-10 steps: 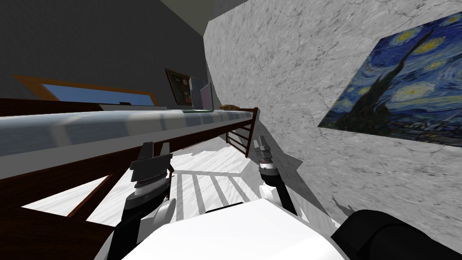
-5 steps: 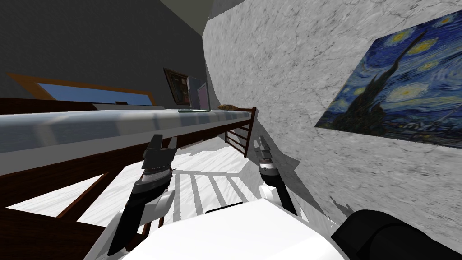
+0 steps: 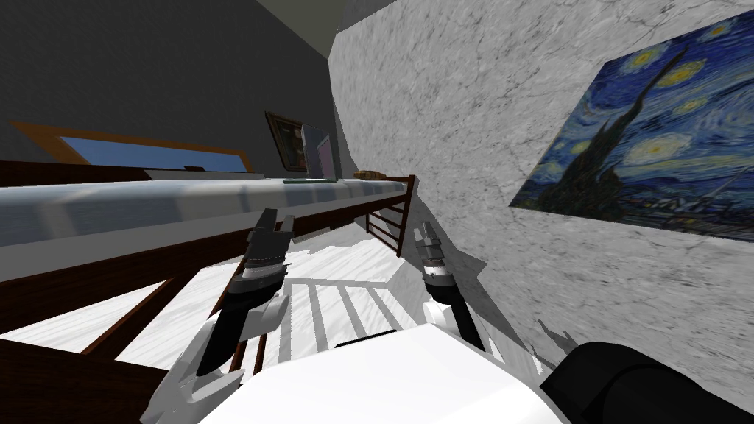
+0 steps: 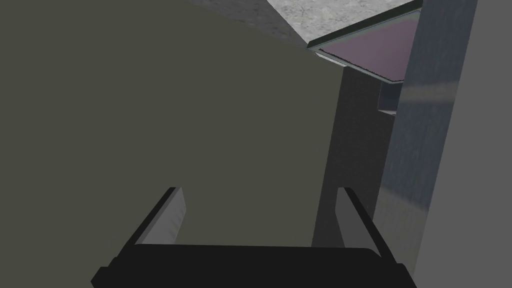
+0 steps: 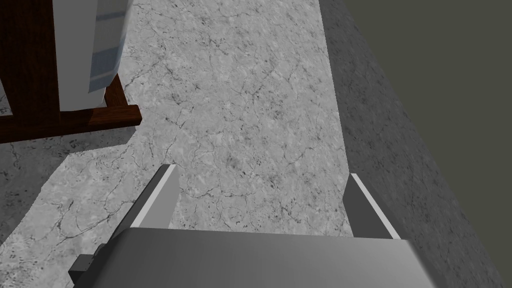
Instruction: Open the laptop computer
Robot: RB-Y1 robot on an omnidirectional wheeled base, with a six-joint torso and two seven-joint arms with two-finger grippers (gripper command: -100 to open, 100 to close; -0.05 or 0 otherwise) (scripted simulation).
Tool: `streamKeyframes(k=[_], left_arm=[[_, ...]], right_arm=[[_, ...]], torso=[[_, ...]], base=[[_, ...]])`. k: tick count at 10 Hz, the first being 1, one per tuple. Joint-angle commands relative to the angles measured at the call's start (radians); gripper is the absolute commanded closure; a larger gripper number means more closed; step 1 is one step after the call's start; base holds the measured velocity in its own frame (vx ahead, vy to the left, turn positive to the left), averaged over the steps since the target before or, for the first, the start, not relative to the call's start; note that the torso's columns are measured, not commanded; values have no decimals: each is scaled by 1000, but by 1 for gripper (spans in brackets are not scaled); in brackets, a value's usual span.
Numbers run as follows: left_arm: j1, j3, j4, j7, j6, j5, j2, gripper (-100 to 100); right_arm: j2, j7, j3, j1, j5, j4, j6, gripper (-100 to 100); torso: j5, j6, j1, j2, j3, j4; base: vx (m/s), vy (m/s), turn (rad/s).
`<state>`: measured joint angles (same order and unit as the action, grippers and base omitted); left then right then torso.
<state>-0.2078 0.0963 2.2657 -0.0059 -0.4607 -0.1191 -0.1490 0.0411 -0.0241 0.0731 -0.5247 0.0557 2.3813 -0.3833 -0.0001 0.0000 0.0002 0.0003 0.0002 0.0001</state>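
**Laptop** (image 3: pixel 325 157): on the bed (image 3: pixel 147 202), at its far end, lid raised and pinkish screen showing.

**Left tool** (image 3: pixel 278 218): fingers spread and empty, below the bed's long side edge, well apart from the laptop.

**Right tool** (image 3: pixel 425 232): likewise spread and empty, near the bed's slatted end (image 3: pixel 386 221), facing the marbled wall (image 3: pixel 456 110).
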Motion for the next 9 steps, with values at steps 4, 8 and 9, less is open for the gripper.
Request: streamKeyframes(k=[4,8,9], left_arm=[[176,28,-45,-47,152,-46,-32,-100],[278,39,-64,-64,212,-62,-38,-100],[297,39,-64,-64,212,-62,-38,-100]], right_arm=[[0,0,0,0,0,0,0,0],[0,0,0,0,0,0,0,0],[0,0,0,0,0,0,0,0]], torso=[[0,0,-1,-1,-1,0],[1,0,1,0,0,0],[0,0,-1,0,0,0]], base=[[3,-91,6],[3,-61,7],[-2,-29,5]])
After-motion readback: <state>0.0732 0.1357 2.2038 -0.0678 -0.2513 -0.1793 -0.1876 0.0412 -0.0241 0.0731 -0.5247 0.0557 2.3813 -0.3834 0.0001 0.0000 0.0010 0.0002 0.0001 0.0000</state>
